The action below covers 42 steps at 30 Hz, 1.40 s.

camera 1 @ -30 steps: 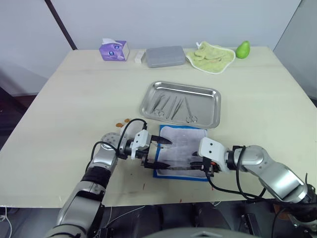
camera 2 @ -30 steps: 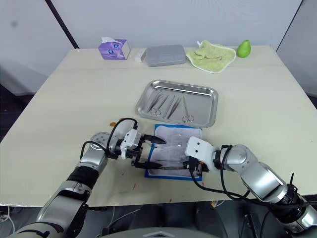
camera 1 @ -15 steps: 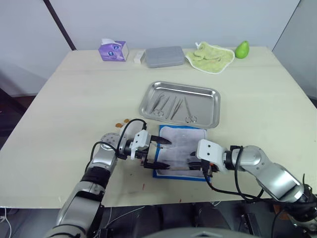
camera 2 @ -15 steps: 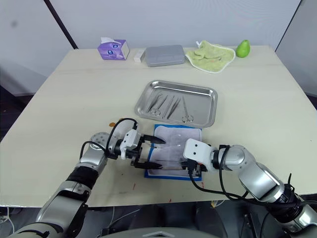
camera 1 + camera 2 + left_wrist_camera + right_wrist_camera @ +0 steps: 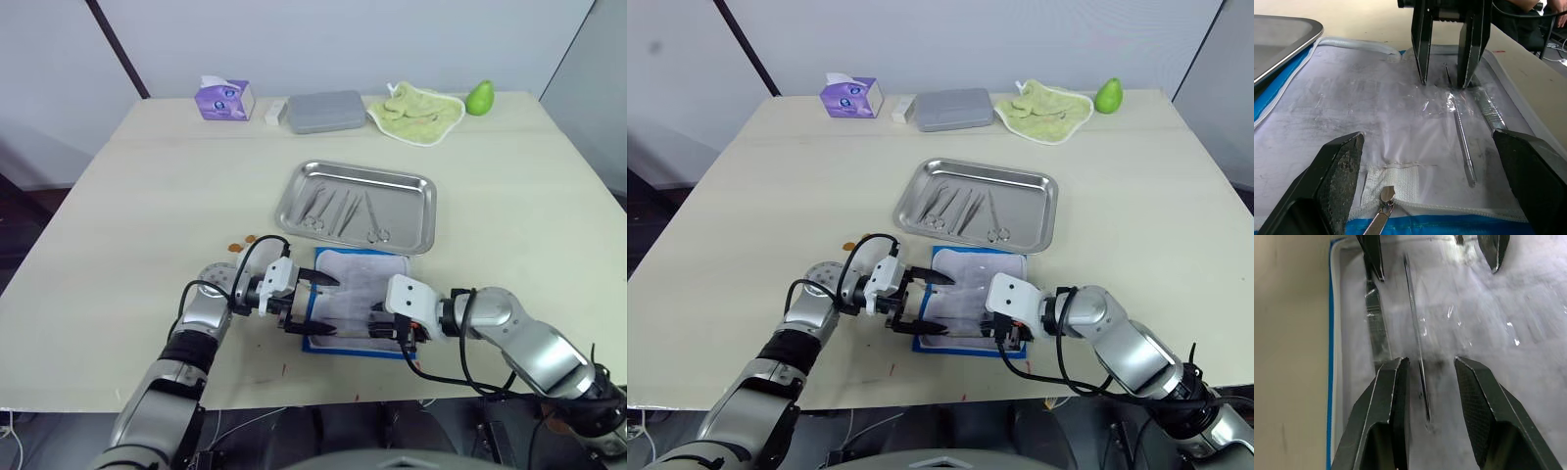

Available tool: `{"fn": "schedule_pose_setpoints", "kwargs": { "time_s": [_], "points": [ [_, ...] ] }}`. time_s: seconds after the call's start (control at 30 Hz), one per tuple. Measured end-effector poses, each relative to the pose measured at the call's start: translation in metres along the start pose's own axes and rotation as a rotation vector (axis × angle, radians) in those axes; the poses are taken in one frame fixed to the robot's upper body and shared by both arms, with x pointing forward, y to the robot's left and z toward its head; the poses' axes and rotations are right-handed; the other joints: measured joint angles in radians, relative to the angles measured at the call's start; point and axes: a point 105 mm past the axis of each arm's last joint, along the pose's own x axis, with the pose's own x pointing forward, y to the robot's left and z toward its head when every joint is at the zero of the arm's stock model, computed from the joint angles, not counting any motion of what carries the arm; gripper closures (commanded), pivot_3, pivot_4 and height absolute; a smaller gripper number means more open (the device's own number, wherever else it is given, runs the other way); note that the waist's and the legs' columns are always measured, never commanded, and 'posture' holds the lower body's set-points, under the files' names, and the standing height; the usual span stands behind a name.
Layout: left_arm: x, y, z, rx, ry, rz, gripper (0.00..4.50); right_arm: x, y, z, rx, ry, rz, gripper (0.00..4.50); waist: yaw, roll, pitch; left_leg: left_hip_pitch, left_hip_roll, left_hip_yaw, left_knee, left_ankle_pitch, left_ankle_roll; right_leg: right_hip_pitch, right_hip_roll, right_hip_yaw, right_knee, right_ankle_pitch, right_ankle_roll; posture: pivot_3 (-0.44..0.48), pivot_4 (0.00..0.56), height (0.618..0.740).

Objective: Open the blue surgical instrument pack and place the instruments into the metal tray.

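Blue pack (image 5: 358, 302) lies open at the tray's (image 5: 424, 196) 6 o'clock, grey lining up.
Right gripper (image 5: 1426, 382), fingers apart, straddles a slim probe (image 5: 1414, 318) on the lining; left gripper (image 5: 315, 304), spread wide, faces it; more instruments (image 5: 343, 209) lie in the tray.

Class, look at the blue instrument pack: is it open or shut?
Open: the blue instrument pack lies spread flat, pale lining up, with slim instruments exposed on it.

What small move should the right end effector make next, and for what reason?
Probably lower slightly and close. The right end effector is open with its fingers on either side of a thin steel probe lying on the open pack lining, not yet gripped.
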Motion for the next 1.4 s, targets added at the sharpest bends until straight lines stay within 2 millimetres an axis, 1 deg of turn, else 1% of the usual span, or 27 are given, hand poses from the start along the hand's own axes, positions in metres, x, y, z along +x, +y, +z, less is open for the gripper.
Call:
{"fn": "schedule_pose_setpoints", "kwargs": {
  "time_s": [0.13,0.43,0.67,1.13,1.23,1.27,1.3,1.4],
  "points": [
    [0.0,0.0,-0.001,-0.006,0.001,0.004,0.0,0.001,0.0,-0.006,-0.011,-0.05,-0.015,2.81,-0.001,0.0,-0.001,0.001,0.0,0.0,0.0,0.0,0.0,0.0,0.0,0.0,0.0,0.0,0.0,0.0,0.15,0.74],
    [0.0,0.0,-0.001,-0.007,0.001,0.005,0.0,0.0,0.0,-0.012,-0.034,-0.064,-0.028,2.81,0.0,-0.001,-0.001,0.001,0.0,0.0,0.0,0.0,0.0,0.001,0.0,0.001,0.0,0.0,0.0,0.0,0.15,0.74],
    [0.0,0.0,-0.001,-0.007,0.0,0.004,0.0,-0.005,-0.001,-0.011,-0.086,0.028,0.011,2.81,0.001,-0.001,-0.002,0.001,0.0,0.0,0.0,0.0,0.0,0.001,0.0,0.0,0.0,0.0,0.0,0.0,0.15,0.74],
    [0.0,-0.001,-0.003,-0.009,-0.001,0.01,0.0,-0.003,-0.001,-0.006,-0.099,0.117,0.024,2.81,0.001,-0.002,-0.009,0.001,0.0,0.0,0.0,0.0,0.0,0.001,0.0,0.0,0.0,0.0,0.0,0.0,0.15,0.74],
    [0.0,-0.001,-0.004,-0.011,-0.001,0.01,0.0,-0.002,0.001,-0.006,-0.101,0.131,0.04,3.54,0.0,-0.003,-0.012,0.001,0.0,0.0,0.0,0.0,0.0,0.001,0.0,0.0,0.0,0.0,0.0,0.0,0.15,0.74],
    [0.0,-0.001,-0.004,-0.012,0.0,0.011,0.0,-0.001,0.005,-0.006,-0.101,0.144,0.058,4.33,0.0,-0.004,-0.014,0.001,0.0,0.0,0.0,0.0,0.0,0.001,0.0,0.0,0.0,0.0,0.0,0.0,0.15,0.74],
    [0.0,-0.001,-0.005,-0.014,0.001,0.011,0.0,-0.001,0.006,-0.006,-0.099,0.148,0.068,4.43,0.0,-0.004,-0.015,0.002,0.0,0.0,0.0,0.0,0.0,0.001,0.0,0.0,0.0,0.0,0.0,0.0,0.15,0.74],
    [0.0,-0.001,-0.005,-0.019,0.003,0.013,0.0,0.001,0.006,-0.005,-0.117,0.166,0.069,4.43,-0.002,-0.007,-0.018,0.003,0.0,0.0,0.0,0.0,0.0,0.002,0.0,0.001,0.0,0.0,0.0,0.0,0.15,0.74]
  ]
}}
